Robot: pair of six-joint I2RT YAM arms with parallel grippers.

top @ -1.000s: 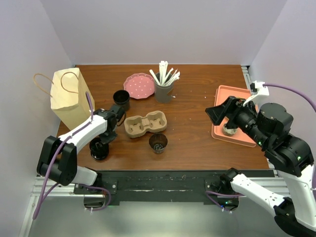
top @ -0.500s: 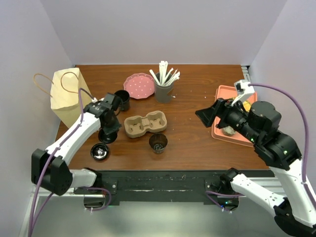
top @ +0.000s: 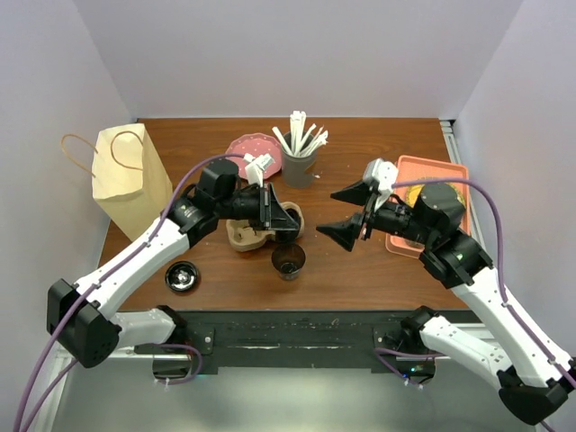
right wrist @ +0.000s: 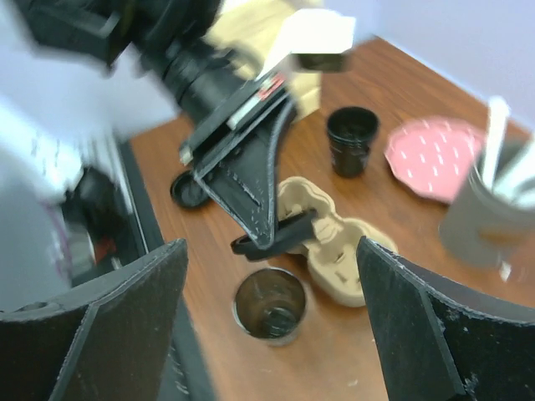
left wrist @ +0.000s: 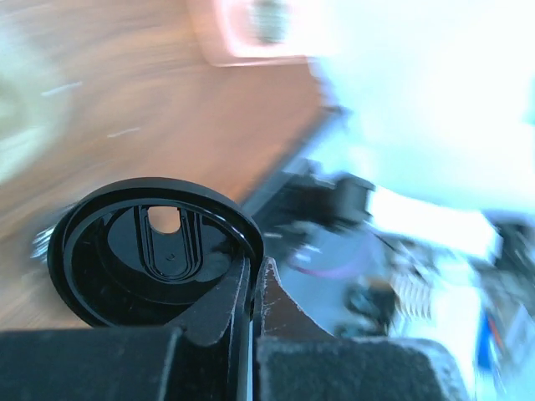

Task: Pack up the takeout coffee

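Lid (left wrist: 150,251) pinched by the left gripper (left wrist: 253,280), fingers pressed together, has swung from lower left to just above what seems the takeout coffee (top: 289,260), uncapped at lower centre, while the right gripper (top: 326,211), jaws spread, nears: capping looks next

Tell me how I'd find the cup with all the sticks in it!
Look at the back of the brown table, near the middle. Right of the pink spotted plate stands a grey cup. It alone is stuffed with white sticks.
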